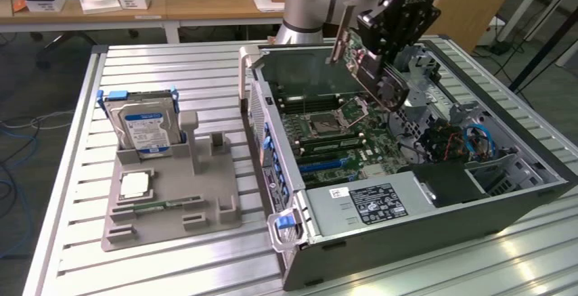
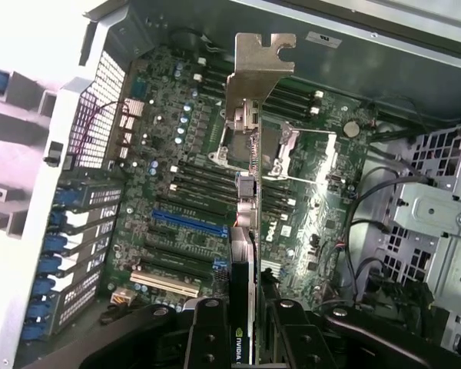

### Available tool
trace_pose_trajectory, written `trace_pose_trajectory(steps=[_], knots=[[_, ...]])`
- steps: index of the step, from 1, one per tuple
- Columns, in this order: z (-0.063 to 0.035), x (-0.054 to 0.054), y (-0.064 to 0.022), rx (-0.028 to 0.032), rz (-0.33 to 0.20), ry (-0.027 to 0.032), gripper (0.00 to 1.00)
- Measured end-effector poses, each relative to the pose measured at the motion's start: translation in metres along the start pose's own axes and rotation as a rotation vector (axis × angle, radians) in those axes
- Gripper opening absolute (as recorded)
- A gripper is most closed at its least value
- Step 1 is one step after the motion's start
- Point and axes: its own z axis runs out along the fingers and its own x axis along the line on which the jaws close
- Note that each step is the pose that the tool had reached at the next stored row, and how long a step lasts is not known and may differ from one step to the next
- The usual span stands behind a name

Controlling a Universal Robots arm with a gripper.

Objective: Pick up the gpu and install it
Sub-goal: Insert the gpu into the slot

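Jaws pinching the gpu (image 1: 375, 72) by one end, holding it tilted in the air above the motherboard (image 1: 352, 133) of the open computer case (image 1: 434, 221), at one o'clock in the exterior view. Its silver bracket (image 2: 260, 65) points away from the jaws.

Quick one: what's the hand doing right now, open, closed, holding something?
Hand: closed on the gpu, which it holds over the open computer case.
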Motion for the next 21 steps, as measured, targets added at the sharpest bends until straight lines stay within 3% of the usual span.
trace_pose_trajectory(steps=[14, 21], knots=[[0.0002, -0.0023, -0.0005, -0.0011, -0.106, 0.0047, 0.26], [0.0002, -0.0025, -0.0006, -0.0011, -0.107, 0.0048, 0.26]])
